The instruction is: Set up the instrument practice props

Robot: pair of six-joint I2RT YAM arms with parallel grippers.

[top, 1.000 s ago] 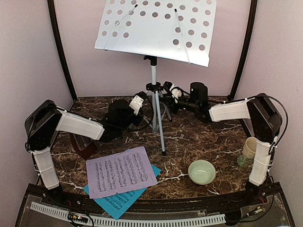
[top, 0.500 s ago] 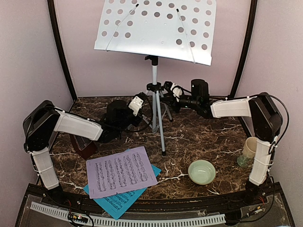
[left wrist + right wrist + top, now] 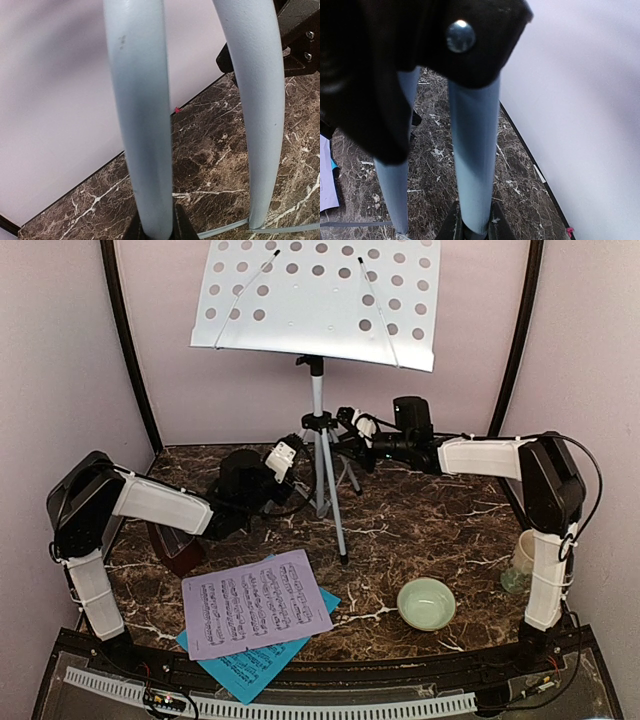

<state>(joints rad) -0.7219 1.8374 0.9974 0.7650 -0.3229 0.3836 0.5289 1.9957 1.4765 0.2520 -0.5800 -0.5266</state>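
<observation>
The silver tripod music stand (image 3: 318,410) stands at the back with its white perforated desk (image 3: 320,300) high up. My left gripper (image 3: 298,456) is shut on one tripod leg (image 3: 145,125), which fills the gap between its fingertips. My right gripper (image 3: 347,430) is shut on another leg (image 3: 474,150), just under the black leg hub (image 3: 420,45). A lavender sheet-music page (image 3: 255,602) lies on a cyan page (image 3: 250,665) at the front left. The dark reddish-brown metronome (image 3: 176,546) is partly hidden under my left arm.
A pale green bowl (image 3: 426,602) sits at the front right. A cream mug (image 3: 527,552) stands by the right arm's upright link. The third tripod leg (image 3: 335,520) reaches toward the middle of the marble table (image 3: 430,530). Walls close the back and sides.
The stand has shifted slightly left. My right gripper moved with it; the left gripper also moved a little.
</observation>
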